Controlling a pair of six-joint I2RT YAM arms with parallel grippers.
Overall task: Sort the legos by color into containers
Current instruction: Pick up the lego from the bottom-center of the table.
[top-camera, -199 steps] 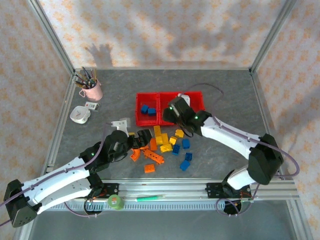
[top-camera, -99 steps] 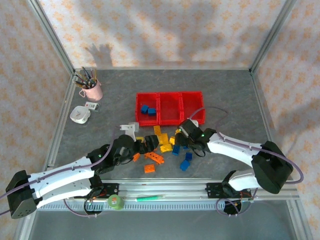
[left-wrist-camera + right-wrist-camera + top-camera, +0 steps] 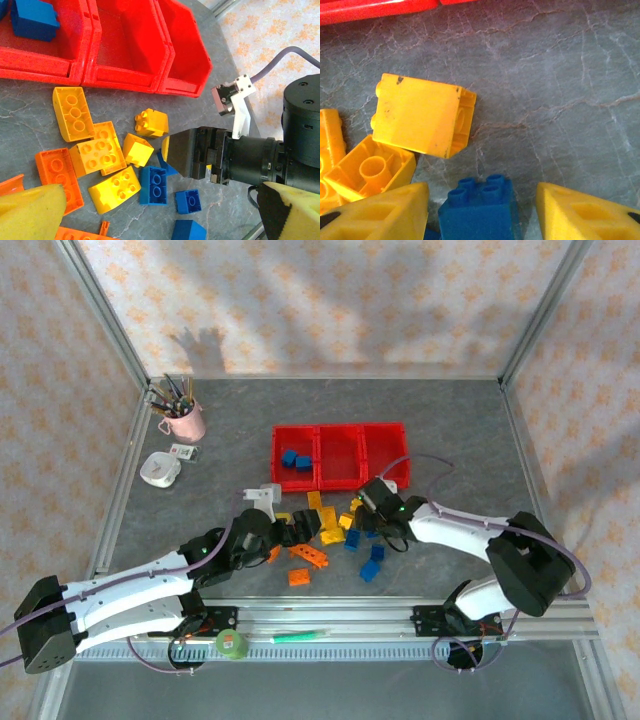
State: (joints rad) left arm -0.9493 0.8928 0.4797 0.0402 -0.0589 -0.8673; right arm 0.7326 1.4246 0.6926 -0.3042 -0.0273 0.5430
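Three joined red containers (image 3: 340,455) (image 3: 135,45) stand at mid-table; the left one holds blue legos (image 3: 295,459) (image 3: 32,20). Loose yellow (image 3: 75,112), orange (image 3: 57,172) and blue legos (image 3: 152,185) lie in a pile (image 3: 320,532) in front of them. My right gripper (image 3: 362,512) (image 3: 480,189) is low over the pile's right side and open, its yellow fingers (image 3: 380,210) flanking a blue lego (image 3: 477,207) with a gap on each side. A yellow lego (image 3: 420,115) lies just beyond. At the pile's left, my left gripper (image 3: 297,526) (image 3: 160,192) hovers wide open, holding nothing.
A pink cup of pens (image 3: 182,420) and a small white object (image 3: 160,469) sit at the far left. A green tape roll (image 3: 231,643) and a green pen (image 3: 300,636) rest on the front rail. Metal frame posts border the table.
My right gripper has come from above the red containers down to the pile and its jaws have narrowed around a blue lego. The left arm has edged right toward the pile.
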